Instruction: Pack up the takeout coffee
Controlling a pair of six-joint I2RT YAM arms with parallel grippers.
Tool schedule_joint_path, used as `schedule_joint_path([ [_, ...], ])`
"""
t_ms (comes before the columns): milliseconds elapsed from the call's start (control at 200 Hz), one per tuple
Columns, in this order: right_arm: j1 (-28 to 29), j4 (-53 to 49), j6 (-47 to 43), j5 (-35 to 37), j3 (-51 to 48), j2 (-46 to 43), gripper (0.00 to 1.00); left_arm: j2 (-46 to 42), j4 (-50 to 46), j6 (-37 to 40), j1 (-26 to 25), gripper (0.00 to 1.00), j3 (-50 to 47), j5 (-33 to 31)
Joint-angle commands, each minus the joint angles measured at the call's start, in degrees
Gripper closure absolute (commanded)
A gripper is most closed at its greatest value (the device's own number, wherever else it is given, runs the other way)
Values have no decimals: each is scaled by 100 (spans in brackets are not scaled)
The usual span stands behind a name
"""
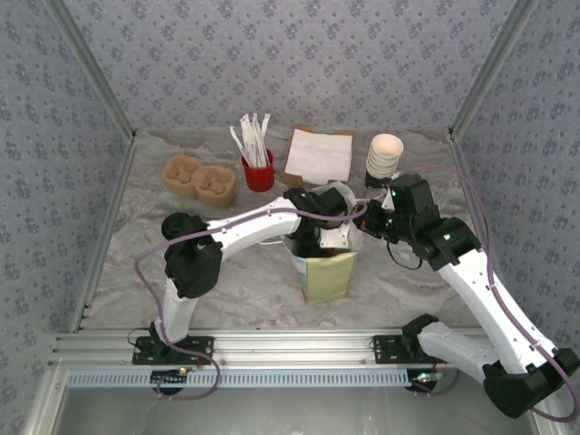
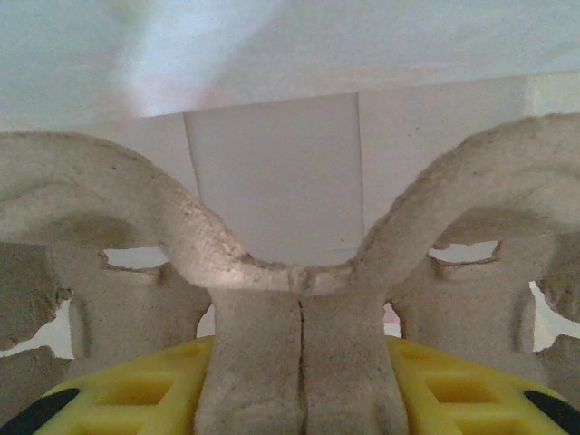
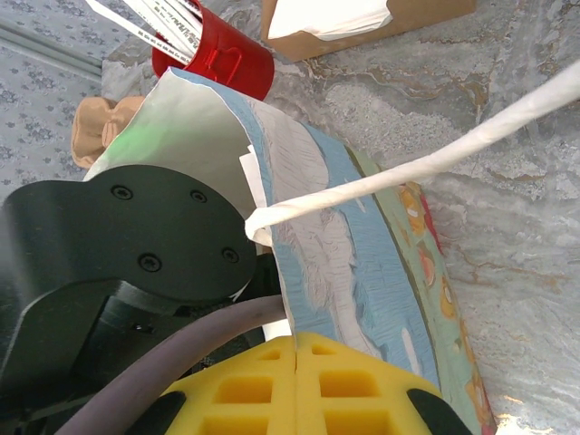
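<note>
— What stays hidden or hard to read?

— From above, the paper bag's (image 1: 326,272) walls hide the left gripper (image 2: 299,399), which is down inside its mouth. A stack of paper cups stands at the tabletop's (image 1: 245,290) far edge, toward the right corner. Its cream inside shows, and so do the white rims stacked below.

— And the room around the bag?

— The bag stands upright midway across the tabletop, nearer the near edge, with open marbled surface to its left and right. Along the far edge sit the pulp carriers (image 1: 199,179), the red holder of white sticks (image 1: 258,172) and the napkin box (image 1: 319,154). Both arms crowd the bag's mouth.

— The grippers?

— In the left wrist view the yellow pads (image 2: 136,399) clasp the middle ridge of a pulp cup carrier (image 2: 299,272), with white bag wall behind it. The right gripper (image 3: 297,358) is clenched tight just beside the bag's rim. The string handle (image 3: 408,168) runs straight across beyond its fingers, and whether they pinch anything cannot be told.
</note>
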Motion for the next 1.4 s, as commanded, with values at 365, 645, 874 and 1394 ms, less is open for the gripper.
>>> schedule_joint_path([
  [365, 106, 298, -66, -211, 12, -3, 93, 125, -1, 78, -91, 39, -164, -215],
  [645, 179, 304, -135, -193, 50, 59, 93, -344, -160, 59, -90, 10, 138, -170],
  [874, 255, 297, -144, -142, 80, 85, 94, -443, -622, -43, -91, 1, 714, -119],
  [1394, 308, 218, -169, -27, 117, 94, 94, -719, -1557, -263, -100, 1, 1863, -152],
])
